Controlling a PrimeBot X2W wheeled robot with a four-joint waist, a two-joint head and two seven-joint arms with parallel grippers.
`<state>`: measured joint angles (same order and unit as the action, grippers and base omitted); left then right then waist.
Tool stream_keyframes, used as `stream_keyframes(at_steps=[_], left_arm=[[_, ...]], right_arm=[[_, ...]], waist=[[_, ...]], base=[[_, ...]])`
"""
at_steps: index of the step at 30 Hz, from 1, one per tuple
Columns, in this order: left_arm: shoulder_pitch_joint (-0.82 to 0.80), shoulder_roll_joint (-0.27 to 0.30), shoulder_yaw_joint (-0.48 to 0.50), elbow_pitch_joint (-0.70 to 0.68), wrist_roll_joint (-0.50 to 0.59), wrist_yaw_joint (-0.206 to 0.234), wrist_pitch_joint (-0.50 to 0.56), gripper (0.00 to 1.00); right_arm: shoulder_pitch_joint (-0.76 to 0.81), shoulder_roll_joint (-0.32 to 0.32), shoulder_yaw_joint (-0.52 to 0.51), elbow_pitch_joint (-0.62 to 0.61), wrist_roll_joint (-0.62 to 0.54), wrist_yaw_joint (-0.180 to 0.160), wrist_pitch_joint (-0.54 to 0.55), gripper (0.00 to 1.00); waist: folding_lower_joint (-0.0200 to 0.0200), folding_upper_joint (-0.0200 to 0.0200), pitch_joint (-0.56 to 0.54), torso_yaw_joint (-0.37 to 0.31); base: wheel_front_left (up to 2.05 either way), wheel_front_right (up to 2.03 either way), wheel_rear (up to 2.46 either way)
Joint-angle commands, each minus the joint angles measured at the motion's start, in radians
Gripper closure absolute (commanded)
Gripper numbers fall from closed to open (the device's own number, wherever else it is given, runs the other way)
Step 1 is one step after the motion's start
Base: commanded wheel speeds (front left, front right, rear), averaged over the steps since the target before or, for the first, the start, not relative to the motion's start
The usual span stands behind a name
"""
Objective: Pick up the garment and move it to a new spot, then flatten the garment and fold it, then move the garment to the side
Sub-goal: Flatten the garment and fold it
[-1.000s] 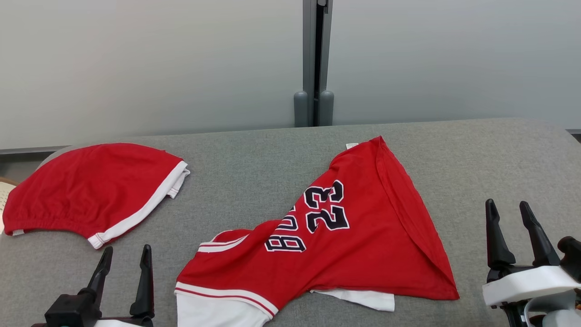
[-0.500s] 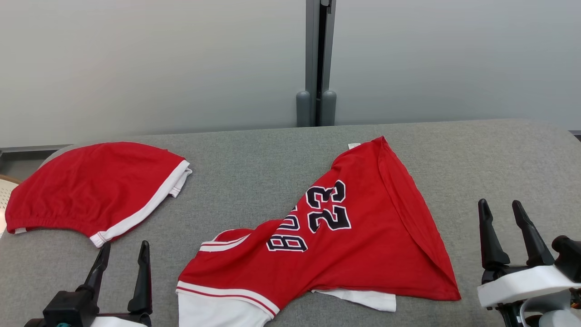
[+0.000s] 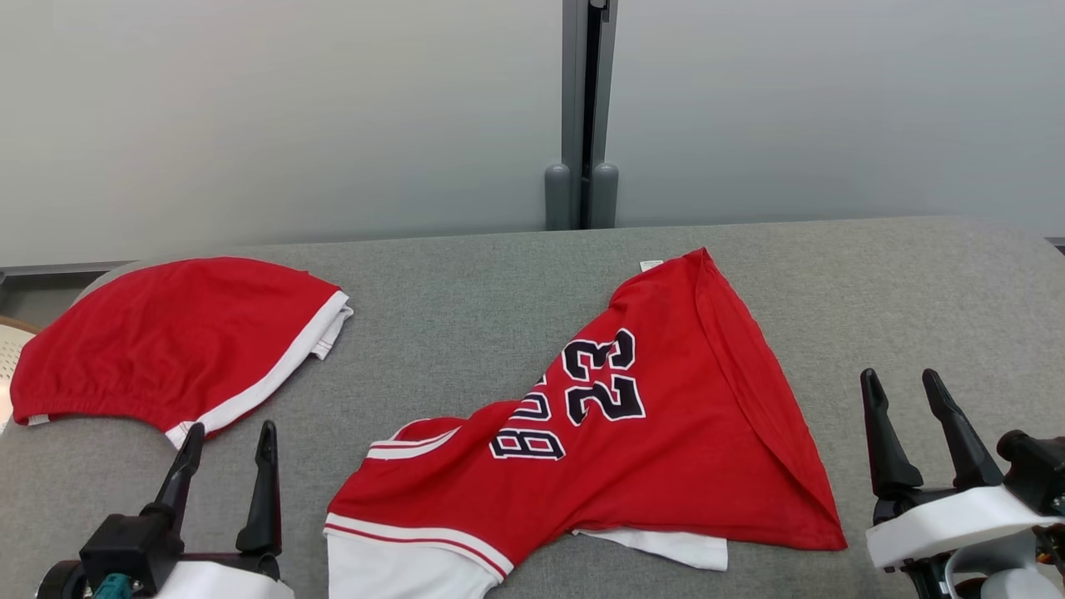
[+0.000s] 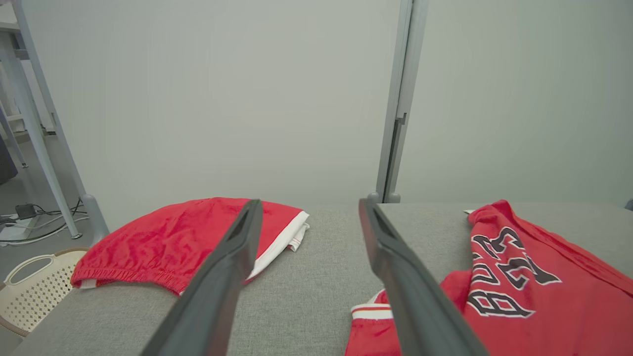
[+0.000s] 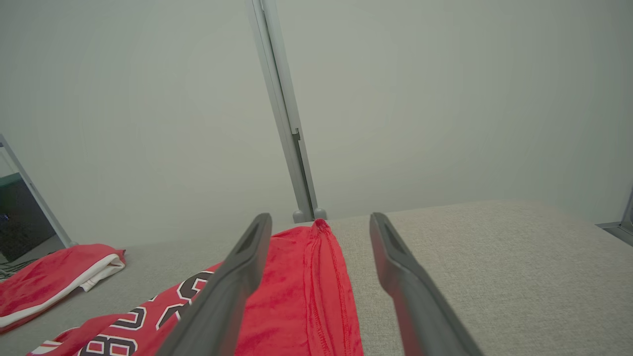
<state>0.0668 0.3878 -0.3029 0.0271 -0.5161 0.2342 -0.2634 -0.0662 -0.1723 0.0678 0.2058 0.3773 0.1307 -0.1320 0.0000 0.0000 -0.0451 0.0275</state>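
On the grey fabric worktop [image 3: 466, 316], a red jersey [image 3: 666, 449] lies crumpled right of centre, with the black-and-white number 23 and partial lettering facing up. Its peaked far end, with a small white tag, stops short of the worktop's far edge. Its white-trimmed near end runs off the bottom of the head view. White fabric shows beneath its near right hem.

Edges: the far edge runs along pale wall panels, which are divided by one grey post [image 3: 582, 116]. Both far corners are rounded. A pair of red shorts [image 3: 166, 341] with white trim sits at the far left corner, its elastic waistband lying along their near side. A white perforated basket [image 4: 34, 291] stands below the left edge.

Open room: a bare strip lies between the shorts and the jersey. A wider bare area extends from the jersey's right fold to the right edge.

Count: two garments, one basket, two claws.

The left claw [image 3: 233, 428] hovers near the shorts' white hem, fingers apart and holding nothing. The right claw [image 3: 899, 376] sits just right of the jersey's right corner, fingers likewise spread and empty. In the right wrist view the jersey's seamed fold lies between its fingers [image 5: 232, 282].
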Motion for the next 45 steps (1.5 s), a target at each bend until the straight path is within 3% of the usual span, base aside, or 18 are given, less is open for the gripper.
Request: stream_keyframes(at_steps=[1,11,14,18,22,26,45], left_arm=[[-0.029,-0.001,0.007,0.002,0.009,-0.006,-0.002,0.0],[-0.057,-0.007,-0.003,0.069,-0.033,-0.054,0.024,0.0],[-0.015,-0.008,-0.026,0.065,-0.093,-0.095,0.104,0.0],[0.036,0.038,-0.07,0.056,-0.146,-0.137,0.264,0.0],[0.075,0.066,-0.086,0.011,-0.198,-0.141,0.379,0.0],[0.093,0.08,-0.114,-0.001,-0.24,-0.132,0.495,0.0],[0.016,0.028,-0.175,0.14,-0.26,-0.2,0.528,0.0]], right_arm=[[0.005,-0.005,-0.001,-0.006,0.006,0.0,0.003,0.0],[-0.009,-0.02,0.038,0.018,0.024,0.0,0.06,0.0],[0.0,-0.053,0.048,0.039,0.049,0.0,0.142,0.0],[0.019,-0.094,0.04,0.075,0.087,0.0,0.283,0.0],[0.037,-0.115,0.032,0.107,0.11,0.0,0.403,0.0],[0.026,-0.085,0.023,0.136,0.147,0.0,0.492,0.0],[-0.083,-0.02,0.071,0.325,0.23,0.0,0.551,0.0]], waist=[[0.0,0.0,0.001,0.002],[0.0,0.0,0.016,-0.011],[0.0,0.0,0.02,-0.016],[0.0,0.0,0.029,-0.012],[0.0,0.0,0.047,0.0],[0.0,0.0,0.074,0.011],[0.0,0.0,0.123,0.016]], base=[[0.0,0.0,0.0],[0.0,0.0,0.0],[0.0,0.0,0.0],[0.0,0.0,0.0],[0.0,0.0,0.0],[0.0,0.0,0.0],[0.0,0.0,0.0]])
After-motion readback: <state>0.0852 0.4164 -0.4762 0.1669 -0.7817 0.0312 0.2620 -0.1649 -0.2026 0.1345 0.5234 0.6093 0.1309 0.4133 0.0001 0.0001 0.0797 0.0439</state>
